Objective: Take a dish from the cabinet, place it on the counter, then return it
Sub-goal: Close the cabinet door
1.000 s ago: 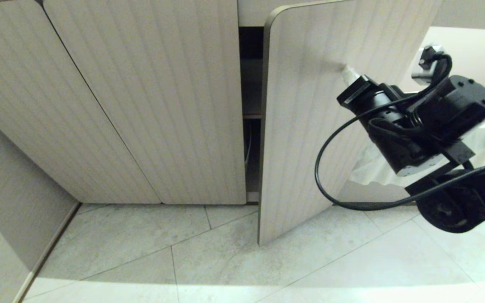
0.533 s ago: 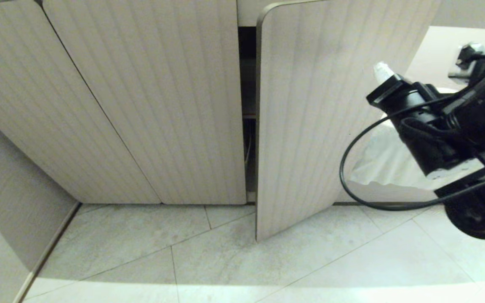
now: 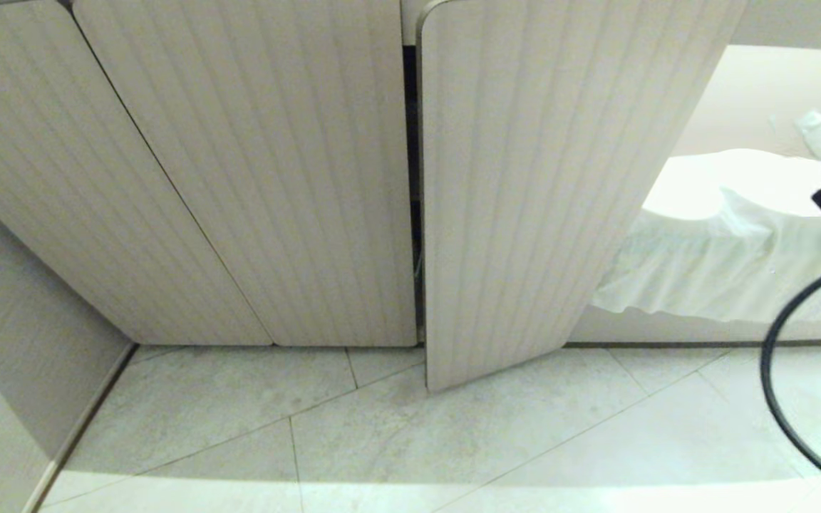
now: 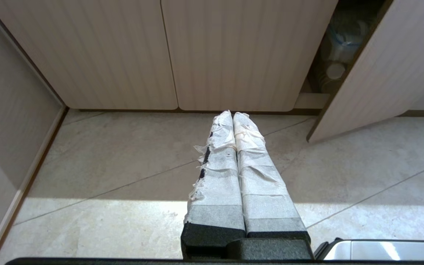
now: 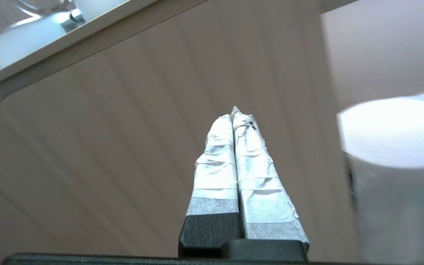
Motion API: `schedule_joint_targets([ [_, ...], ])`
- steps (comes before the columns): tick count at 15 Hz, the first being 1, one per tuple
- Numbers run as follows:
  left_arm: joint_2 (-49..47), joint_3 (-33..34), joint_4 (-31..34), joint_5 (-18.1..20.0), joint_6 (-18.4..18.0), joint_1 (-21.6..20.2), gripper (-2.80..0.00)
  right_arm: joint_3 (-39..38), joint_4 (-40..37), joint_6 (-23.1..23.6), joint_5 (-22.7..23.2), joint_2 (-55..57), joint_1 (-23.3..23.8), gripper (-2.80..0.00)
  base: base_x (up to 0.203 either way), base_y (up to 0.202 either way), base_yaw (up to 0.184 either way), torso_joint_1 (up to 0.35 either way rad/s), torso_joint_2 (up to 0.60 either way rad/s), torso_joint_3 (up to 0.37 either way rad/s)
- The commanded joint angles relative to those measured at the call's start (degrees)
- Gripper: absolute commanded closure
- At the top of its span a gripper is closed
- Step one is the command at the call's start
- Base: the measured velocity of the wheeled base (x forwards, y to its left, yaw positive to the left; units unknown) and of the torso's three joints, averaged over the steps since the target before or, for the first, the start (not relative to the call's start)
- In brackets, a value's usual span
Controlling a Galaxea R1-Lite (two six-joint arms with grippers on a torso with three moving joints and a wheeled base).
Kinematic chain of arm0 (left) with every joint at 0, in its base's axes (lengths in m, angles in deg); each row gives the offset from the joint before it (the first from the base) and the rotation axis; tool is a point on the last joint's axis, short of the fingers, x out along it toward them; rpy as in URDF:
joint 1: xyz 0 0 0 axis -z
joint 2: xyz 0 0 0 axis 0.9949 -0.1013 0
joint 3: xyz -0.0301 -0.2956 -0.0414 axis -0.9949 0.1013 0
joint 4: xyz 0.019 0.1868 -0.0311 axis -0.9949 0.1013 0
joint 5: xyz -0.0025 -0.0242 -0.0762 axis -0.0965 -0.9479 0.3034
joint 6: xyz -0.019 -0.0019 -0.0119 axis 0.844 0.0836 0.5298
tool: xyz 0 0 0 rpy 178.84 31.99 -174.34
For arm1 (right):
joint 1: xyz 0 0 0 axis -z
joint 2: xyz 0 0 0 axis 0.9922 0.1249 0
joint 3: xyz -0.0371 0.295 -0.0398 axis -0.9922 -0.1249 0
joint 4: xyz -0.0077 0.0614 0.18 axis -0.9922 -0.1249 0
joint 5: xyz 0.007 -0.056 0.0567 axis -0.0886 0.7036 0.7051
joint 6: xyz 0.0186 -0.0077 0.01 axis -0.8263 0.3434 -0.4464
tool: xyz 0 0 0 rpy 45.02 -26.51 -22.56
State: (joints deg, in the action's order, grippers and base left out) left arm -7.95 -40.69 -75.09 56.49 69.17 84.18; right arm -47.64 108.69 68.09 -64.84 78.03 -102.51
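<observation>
our right gripper (image 5: pixel 233 115) has its taped fingers pressed flat together with nothing between them, and it hangs out to the right of the cabinet (image 3: pixel 239 178), clear of the door (image 3: pixel 524 199). that door stands nearly shut, with only a thin dark slit along its left edge. the left gripper (image 4: pixel 233 117) is pinched closed and empty too, parked low over the floor (image 4: pixel 105 165) and pointing at the cabinet's base.

we can't pick out the dish from here. through the gap, ahead and to the right of the left gripper's tips, we see only dim pale round things on the shelf, too vague to name.

we judge the step in hand to be the door: either finishing the close or getting it open. if we mean to close it, we should bring the joined tips against the door's face near its free edge, far from the hinge, and push slowly and straight until it seats flush. if we mean to open it, we should slip the tips into the slit at that edge and sweep outward along the door's arc. the cable (image 3: pixel 781 385) looping below the right arm should stay clear of the door's corner.
</observation>
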Motion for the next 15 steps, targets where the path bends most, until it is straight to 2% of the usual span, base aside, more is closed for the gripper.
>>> schedule_joint_targets([
  [1, 0.0, 0.0, 0.0, 0.0, 0.0, 0.0, 0.0, -1.8, -10.7, 0.6, -0.2, -14.2, 0.0, 0.0, 0.0, 0.0, 0.0, 0.0, 0.0, 0.0],
  [4, 0.0, 0.0, 0.0, 0.0, 0.0, 0.0, 0.0, -3.0, -29.0, 2.7, -0.3, -25.8, 0.1, 0.0, 0.0, 0.0, 0.0, 0.0, 0.0, 0.0],
  [6, 0.0, 0.0, -0.1, 0.0, 0.0, 0.0, 0.0, -6.2, -37.3, 4.4, -0.2, -31.4, 0.0, 0.0, 0.0, 0.0, 0.0, 0.0, 0.0, 0.0],
  [9, 0.0, 0.0, 0.0, 0.0, 0.0, 0.0, 0.0, -15.0, -40.4, 8.8, -0.1, -36.4, 0.3, 0.0, 0.0, 0.0, 0.0, 0.0, 0.0, 0.0],
  [11, 0.0, 0.0, 0.0, 0.0, 0.0, 0.0, 0.0, -21.9, -41.4, 12.1, 0.9, -40.9, 3.7, 0.0, 0.0, 0.0, 0.0, 0.0, 0.0, 0.0],
  [13, 0.0, 0.0, 0.0, 0.0, 0.0, 0.0, 0.0, -28.8, -41.7, 13.9, 6.8, -46.3, 8.7, 0.0, 0.0, 0.0, 0.0, 0.0, 0.0, 0.0],
  [15, 0.0, 0.0, 0.0, 0.0, 0.0, 0.0, 0.0, -30.1, -46.5, 14.7, 11.9, -52.2, 11.8, 0.0, 0.0, 0.0, 0.0, 0.0, 0.0, 0.0],
])
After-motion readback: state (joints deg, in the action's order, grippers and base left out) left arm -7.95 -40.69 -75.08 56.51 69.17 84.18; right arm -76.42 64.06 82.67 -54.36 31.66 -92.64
